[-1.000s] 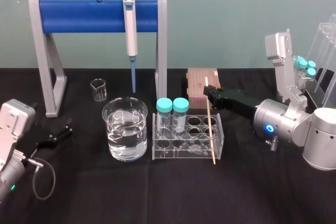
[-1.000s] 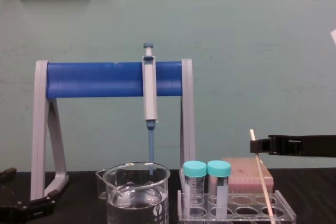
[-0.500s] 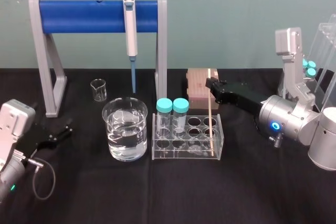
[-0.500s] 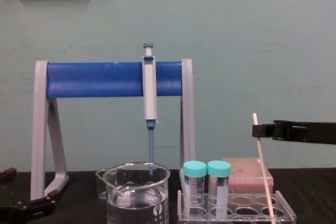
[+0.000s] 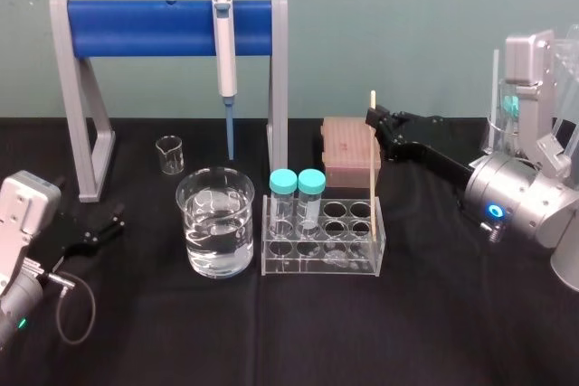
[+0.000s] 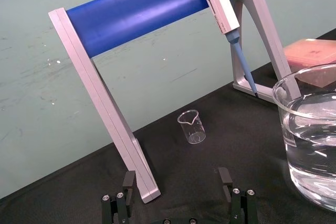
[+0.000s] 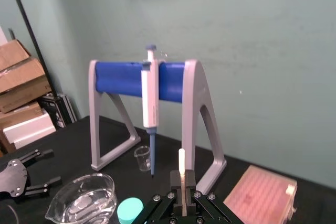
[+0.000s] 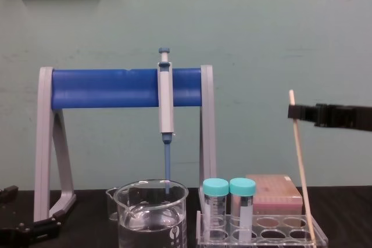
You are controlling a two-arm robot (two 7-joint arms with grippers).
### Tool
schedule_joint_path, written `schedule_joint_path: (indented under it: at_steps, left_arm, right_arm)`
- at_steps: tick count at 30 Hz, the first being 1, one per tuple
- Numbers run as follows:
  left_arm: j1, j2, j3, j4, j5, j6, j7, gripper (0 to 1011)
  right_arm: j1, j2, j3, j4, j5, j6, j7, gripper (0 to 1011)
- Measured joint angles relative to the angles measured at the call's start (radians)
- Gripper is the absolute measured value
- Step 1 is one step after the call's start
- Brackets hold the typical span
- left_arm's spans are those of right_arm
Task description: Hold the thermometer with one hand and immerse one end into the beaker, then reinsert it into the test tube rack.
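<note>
1. Right gripper (image 5: 374, 120) pinches the thin cream thermometer (image 5: 373, 164) near its top
2. Its lower end hangs over the clear acrylic rack (image 5: 321, 270) (round glass beaker (image 5: 215, 223) just left)
3. Left gripper (image 5: 101, 226) lies spread apart

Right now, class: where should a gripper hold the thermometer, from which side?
Near its top, from the right, pinching across it: the thermometer stands almost upright, lower end over the test tube rack, leaving its length free for dipping. The right gripper holds it there; the left gripper lies parked.
</note>
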Motion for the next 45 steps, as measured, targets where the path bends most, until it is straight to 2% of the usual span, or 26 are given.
schedule_joint_path:
  at_steps: [10, 21, 26, 31, 38, 42, 43, 45]
  left_arm:
    - [0.000, 0.000, 0.000, 0.000, 0.000, 0.000, 0.000, 1004]
    - [0.000, 0.000, 0.000, 0.000, 0.000, 0.000, 0.000, 1004]
    - [0.000, 0.000, 0.000, 0.000, 0.000, 0.000, 0.000, 1004]
    - [0.000, 0.000, 0.000, 0.000, 0.000, 0.000, 0.000, 1004]
    - [0.000, 0.000, 0.000, 0.000, 0.000, 0.000, 0.000, 1004]
    - [0.000, 0.000, 0.000, 0.000, 0.000, 0.000, 0.000, 1004]
    - [0.000, 0.000, 0.000, 0.000, 0.000, 0.000, 0.000, 1004]
    - [0.000, 0.000, 0.000, 0.000, 0.000, 0.000, 0.000, 1004]
  right_arm:
    - [-0.025, 0.014, 0.042, -0.059, -0.001, -0.074, 0.041, 38]
    - [0.003, -0.014, 0.058, -0.050, 0.019, -0.173, 0.111, 38]
    - [0.043, -0.042, 0.035, -0.035, 0.019, -0.196, 0.141, 38]
    - [0.087, -0.074, 0.005, -0.025, 0.023, -0.195, 0.156, 38]
    - [0.145, -0.119, -0.056, 0.002, 0.025, -0.176, 0.173, 38]
    - [0.187, -0.160, -0.106, 0.044, 0.012, -0.175, 0.186, 38]
    - [0.187, -0.160, -0.106, 0.044, 0.012, -0.175, 0.186, 38]
    - [0.214, -0.190, -0.136, 0.085, 0.000, -0.182, 0.198, 38]
